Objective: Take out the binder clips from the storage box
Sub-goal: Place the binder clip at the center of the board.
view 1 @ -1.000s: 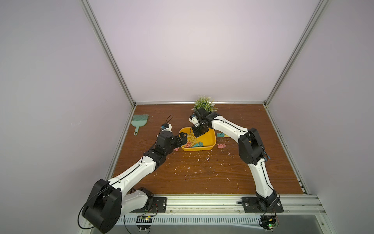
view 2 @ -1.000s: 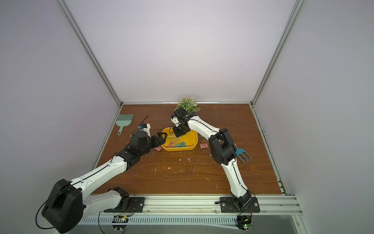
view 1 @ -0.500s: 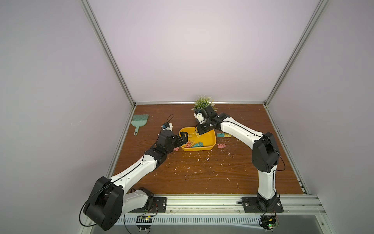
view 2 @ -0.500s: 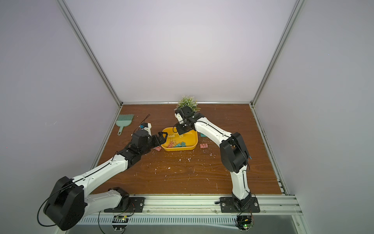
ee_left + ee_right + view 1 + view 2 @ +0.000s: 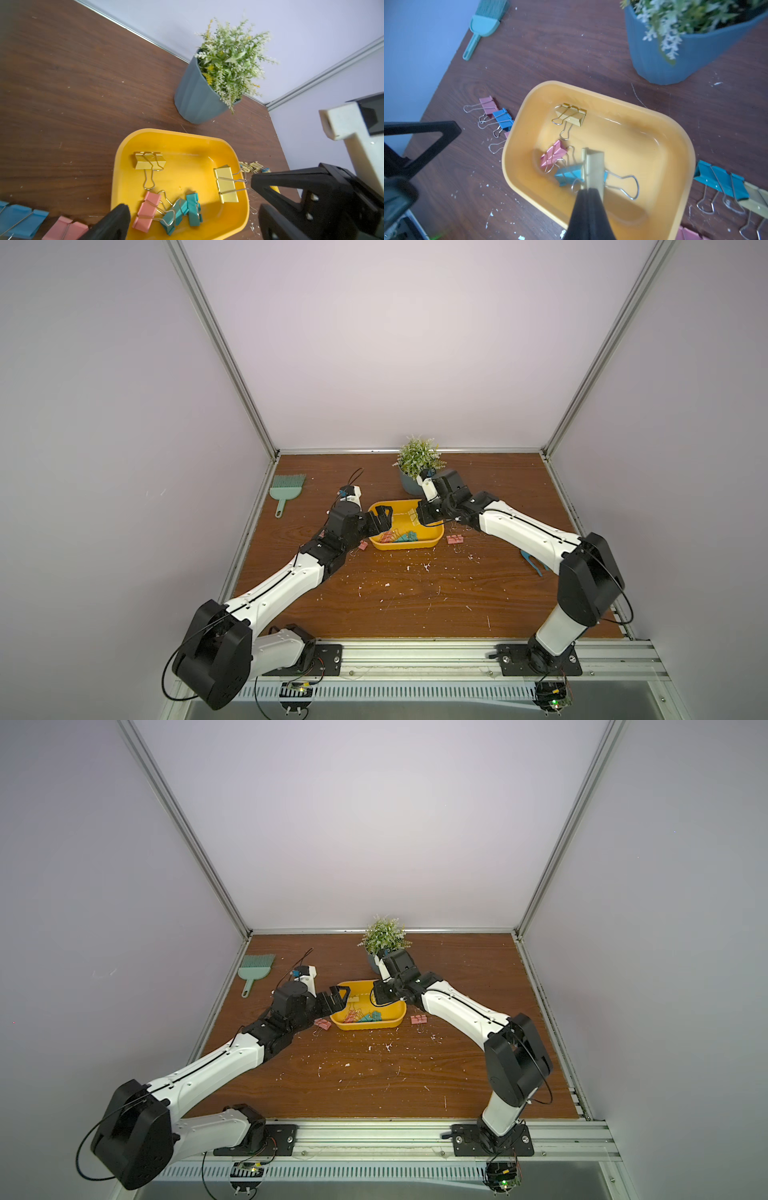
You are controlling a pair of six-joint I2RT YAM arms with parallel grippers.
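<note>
R gripper (image 5: 588,194) has its fingers pressed tight together. They pinch a yellow binder clip (image 5: 593,164), by its thin wire loops I think, b/c those are the easy bit to grab. The clip hangs up over the storage box (image 5: 654,116), so it's not out yet. The box sits mid-table, just in front of the plant pot (image 5: 675,62).

L gripper (image 5: 383,519) hovers at the box's other end w/ fingers spread wide, holding nothing, prob. ready for its own go.

Inside lie 1 more yellow clip (image 5: 572,117), a pink clip (image 5: 553,155) & teal clips (image 5: 193,207). Other clips lie on the table (image 5: 415,605) each side of the box, so I guess each arm drops on its own side. Next job: carry this one over the rim to the teal & yellow pile (image 5: 720,182).
</note>
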